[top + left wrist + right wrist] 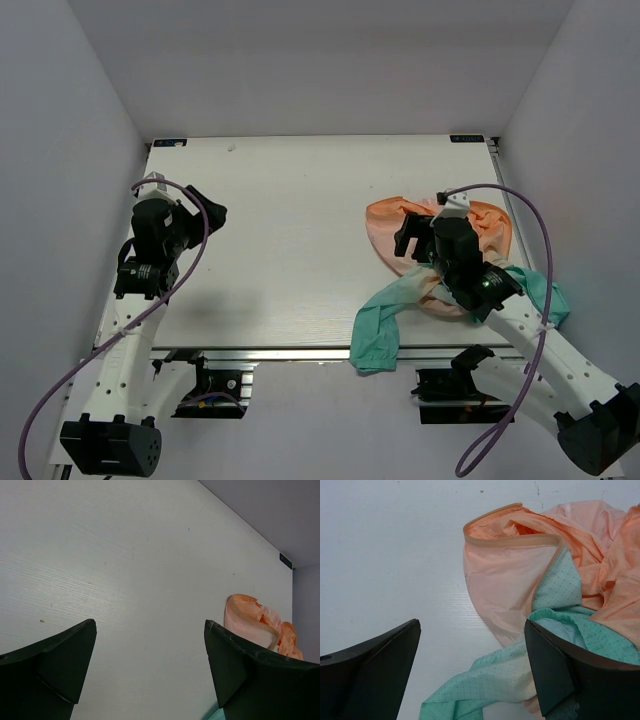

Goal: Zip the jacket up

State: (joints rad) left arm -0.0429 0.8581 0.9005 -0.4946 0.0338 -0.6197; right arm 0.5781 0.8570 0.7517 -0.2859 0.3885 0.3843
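Observation:
The jacket [395, 235] lies crumpled at the table's right side, peach-orange at the back and teal-green toward the front, with one teal sleeve [377, 330] hanging over the near edge. In the right wrist view its orange-edged hood [505, 565] and a teal sleeve [490, 685] spread below my fingers. My right gripper [470, 665] is open and empty, hovering over the jacket's left part [415, 240]. My left gripper [150, 665] is open and empty over bare table at the far left [205, 212]. The jacket shows far off in the left wrist view [255, 622]. I cannot make out the zipper.
The white table [290, 220] is enclosed by grey walls on the left, back and right. Its near edge has an aluminium rail [270, 353]. A purple cable loops off each arm [535, 330].

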